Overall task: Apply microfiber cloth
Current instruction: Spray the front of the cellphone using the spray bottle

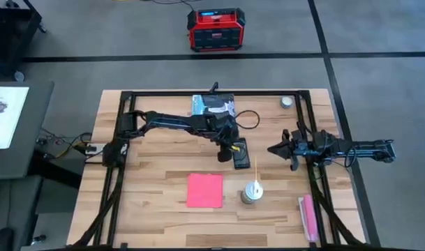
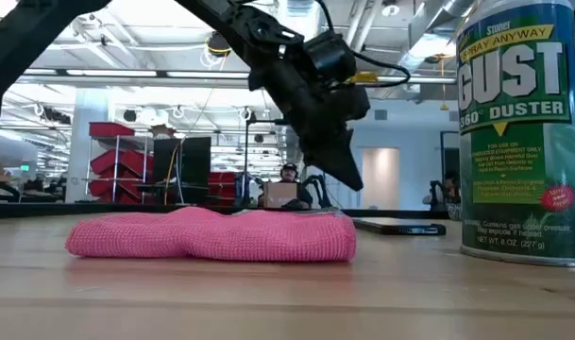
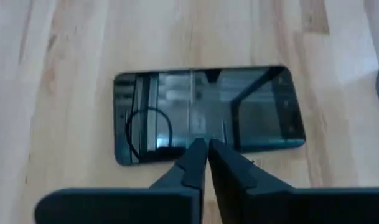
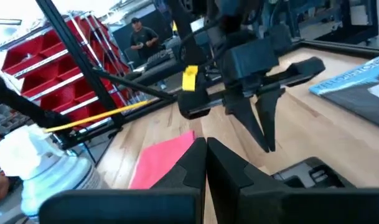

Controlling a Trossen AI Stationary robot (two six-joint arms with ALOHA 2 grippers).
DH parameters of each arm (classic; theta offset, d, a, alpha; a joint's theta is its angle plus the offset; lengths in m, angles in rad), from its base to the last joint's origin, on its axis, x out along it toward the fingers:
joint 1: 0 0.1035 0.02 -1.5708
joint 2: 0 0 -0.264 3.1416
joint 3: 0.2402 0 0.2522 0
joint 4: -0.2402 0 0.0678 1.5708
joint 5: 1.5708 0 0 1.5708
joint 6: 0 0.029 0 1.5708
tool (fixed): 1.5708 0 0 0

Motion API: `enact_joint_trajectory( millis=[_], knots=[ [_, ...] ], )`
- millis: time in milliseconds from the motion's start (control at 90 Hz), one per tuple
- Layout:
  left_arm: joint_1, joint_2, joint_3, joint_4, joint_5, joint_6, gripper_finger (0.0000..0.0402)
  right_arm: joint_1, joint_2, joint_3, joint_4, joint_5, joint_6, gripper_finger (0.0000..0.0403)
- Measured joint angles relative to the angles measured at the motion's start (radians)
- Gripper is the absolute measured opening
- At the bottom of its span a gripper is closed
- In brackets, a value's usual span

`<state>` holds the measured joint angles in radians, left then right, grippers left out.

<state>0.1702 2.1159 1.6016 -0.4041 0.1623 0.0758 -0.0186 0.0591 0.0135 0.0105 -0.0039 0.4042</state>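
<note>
Right now the left gripper (image 1: 224,155), fingers pressed together and empty, hovers above the black phone (image 1: 241,153), while the microfiber cloth (image 1: 204,189) lies untouched nearby, apparently awaiting pickup

Bright, even overhead light; ceiling fixtures glare on the phone (image 3: 208,112) beyond the blurred fingers (image 3: 186,171); soft, faint shadows.
</note>
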Motion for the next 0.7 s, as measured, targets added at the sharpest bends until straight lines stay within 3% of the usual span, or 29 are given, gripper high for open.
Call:
enact_joint_trajectory(
  millis=[411, 700],
  knots=[
    [0.019, 0.043, 0.001, 0.159, -0.002, 0.051, 0.0, -0.091, 0.001, -0.001, 0.0, 0.008, -0.072, 0.0],
    [0.021, 0.112, 0.002, 0.12, 0.019, 0.045, 0.0, -0.139, 0.002, 0.0, -0.001, 0.009, -0.073, 0.0]
  ],
)
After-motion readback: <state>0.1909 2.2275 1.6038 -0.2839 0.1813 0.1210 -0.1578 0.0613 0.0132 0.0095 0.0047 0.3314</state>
